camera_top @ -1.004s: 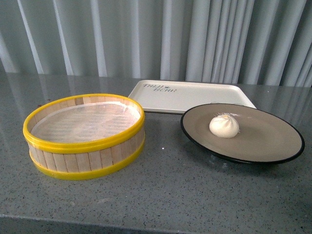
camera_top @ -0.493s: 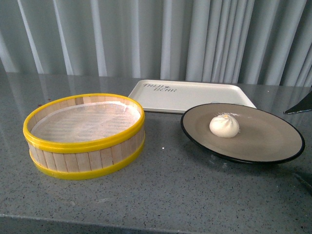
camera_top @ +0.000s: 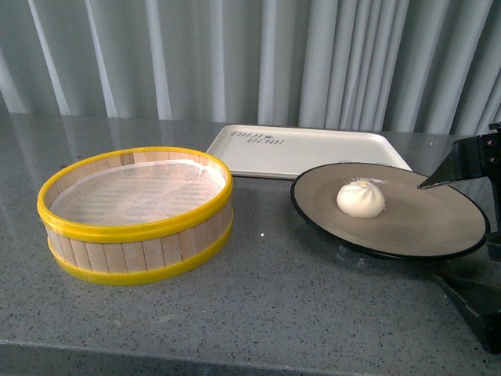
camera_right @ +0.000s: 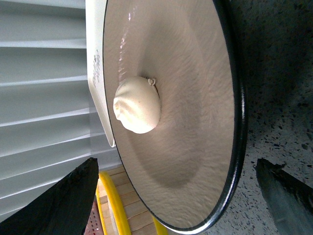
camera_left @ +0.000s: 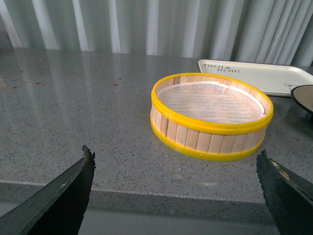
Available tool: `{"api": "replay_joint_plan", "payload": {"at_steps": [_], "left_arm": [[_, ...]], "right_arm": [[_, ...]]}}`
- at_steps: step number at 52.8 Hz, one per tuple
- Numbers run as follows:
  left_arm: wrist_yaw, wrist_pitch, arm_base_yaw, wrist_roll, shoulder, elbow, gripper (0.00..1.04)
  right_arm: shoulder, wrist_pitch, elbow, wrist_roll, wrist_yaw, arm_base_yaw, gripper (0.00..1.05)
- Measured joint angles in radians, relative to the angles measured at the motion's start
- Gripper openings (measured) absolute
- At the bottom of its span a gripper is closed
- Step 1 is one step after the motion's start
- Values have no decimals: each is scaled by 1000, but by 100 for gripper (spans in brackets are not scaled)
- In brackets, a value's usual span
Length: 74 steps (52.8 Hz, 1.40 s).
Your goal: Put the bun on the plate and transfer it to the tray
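The bun [camera_top: 361, 198] sits on the plate [camera_top: 438, 235] by the tabletop's right edge; the right gripper [camera_right: 176, 163], spread wide, brackets its rim, the move onto the tray [camera_top: 313, 153] not yet made.

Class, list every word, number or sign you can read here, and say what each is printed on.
"BEAR": lower line of dark lettering on the tray.
Upper line on the tray: too blurred to read.
The plate, bun and steamer basket show no text.
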Motion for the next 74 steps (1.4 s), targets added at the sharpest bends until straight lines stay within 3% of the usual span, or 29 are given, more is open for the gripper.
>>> {"api": "replay_joint_plan", "payload": {"at_steps": [47, 74], "left_arm": [[0, 0, 0, 0, 0, 0, 98], [0, 0, 0, 0, 0, 0, 98]], "right_arm": [[115, 35, 60, 2, -50, -4, 96], [154, 60, 58, 1, -87, -50, 24]]}}
